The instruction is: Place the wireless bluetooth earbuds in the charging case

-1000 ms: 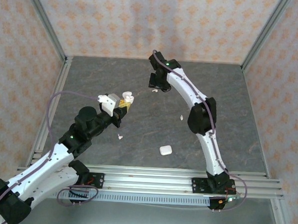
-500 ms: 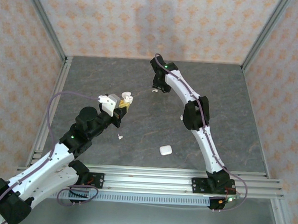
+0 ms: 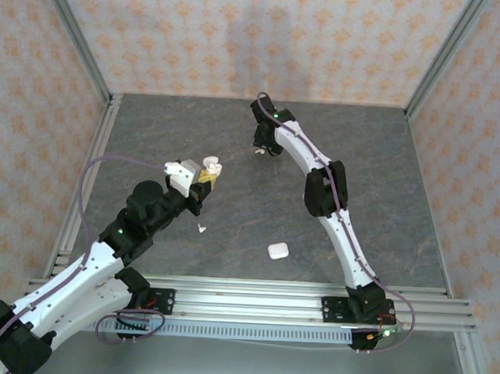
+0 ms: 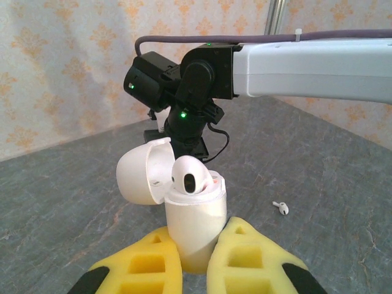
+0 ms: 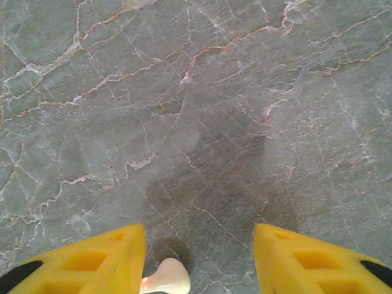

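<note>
Tiny white plastic earbud (image 5: 165, 277) lies on the grey marbled surface (image 5: 196, 92) just beside one yellow pad (image 5: 92, 257) of the spread right claw (image 5: 199, 263), so a closing squeeze could flick it away off-centre, while the left claw (image 4: 195, 248), pinching the open white charging case (image 4: 197, 214), hangs well apart.

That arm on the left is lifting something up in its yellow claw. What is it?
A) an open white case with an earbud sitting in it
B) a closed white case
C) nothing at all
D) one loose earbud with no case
A: in the left wrist view the left gripper clamps the charging case, its lid is flipped back, and an earbud sits in the top.
</note>
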